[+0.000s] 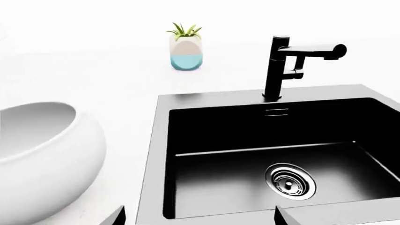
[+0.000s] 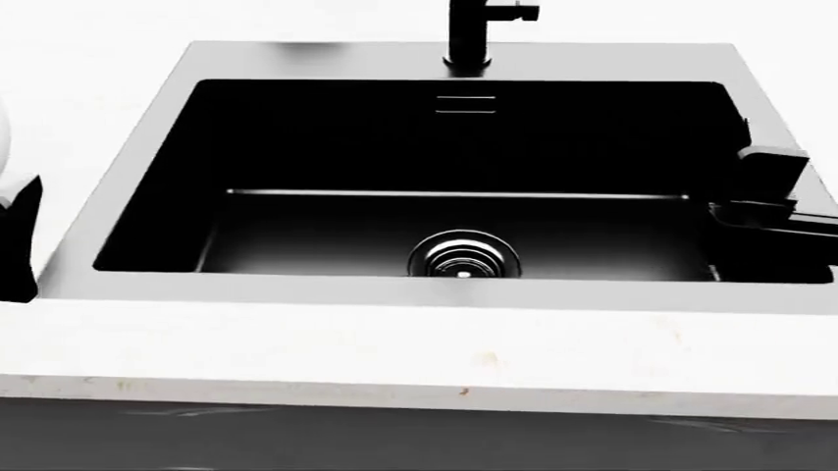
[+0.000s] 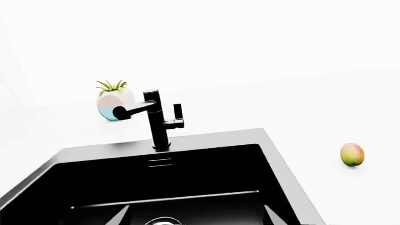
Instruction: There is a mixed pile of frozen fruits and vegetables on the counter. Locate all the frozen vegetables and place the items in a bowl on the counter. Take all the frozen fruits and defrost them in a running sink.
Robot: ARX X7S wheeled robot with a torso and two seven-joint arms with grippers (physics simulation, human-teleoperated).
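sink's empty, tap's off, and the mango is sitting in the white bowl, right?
Not quite. The mango lies on the counter beside the sink, as the right wrist view shows. What shows of the bowl in the left wrist view holds no mango. The rest stands.

White counter [image 2: 392, 358], sink [image 2: 144, 211] set in, bowl [image 1: 44, 154], potted plant [image 1: 185, 47], mango [image 3: 351, 154]

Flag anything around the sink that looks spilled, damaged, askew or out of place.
Nothing stands out. The sink is dry and holds no fruit, its drain sits flat, and the tap stands upright with no water running. The bowl sits upright beside it, and one mango lies alone on the counter.
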